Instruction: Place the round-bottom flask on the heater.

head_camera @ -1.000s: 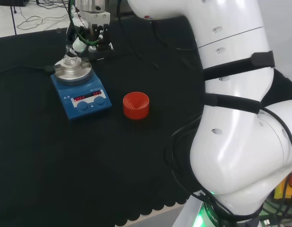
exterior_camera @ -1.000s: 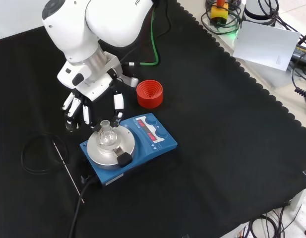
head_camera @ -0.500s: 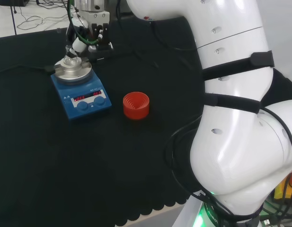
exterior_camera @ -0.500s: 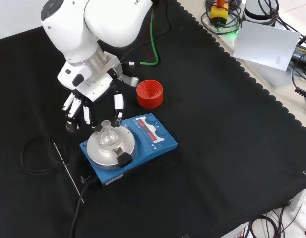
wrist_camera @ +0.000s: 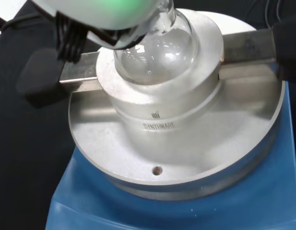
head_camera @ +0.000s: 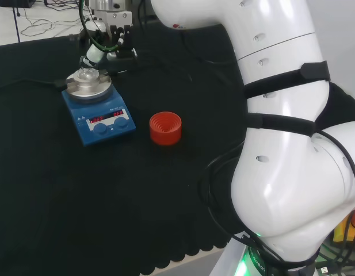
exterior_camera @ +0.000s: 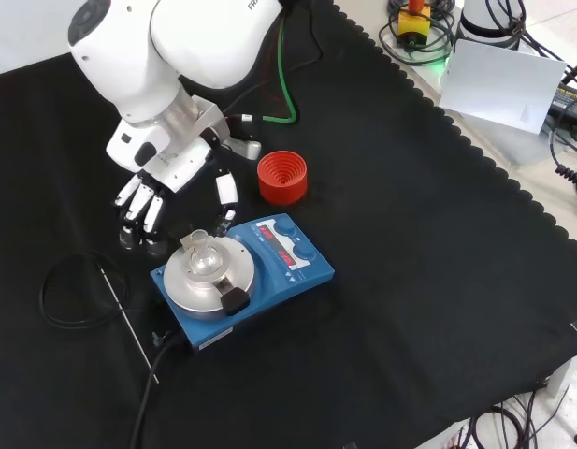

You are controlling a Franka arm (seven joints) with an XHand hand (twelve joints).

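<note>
Fingers (exterior_camera: 138,208) spread and relaxed, clamped on nothing; hand (exterior_camera: 166,173) just above and left of heater (exterior_camera: 243,276) in front view. Round-bottom flask (exterior_camera: 202,256) seated upright in heater's metal block (wrist_camera: 162,115), apart from fingers, thumb close beside its neck. Red ribbed stand (exterior_camera: 282,177) on bench (exterior_camera: 438,281) just beyond heater. Black cable (exterior_camera: 73,290) and thin rod (exterior_camera: 127,323) left of heater.
</note>
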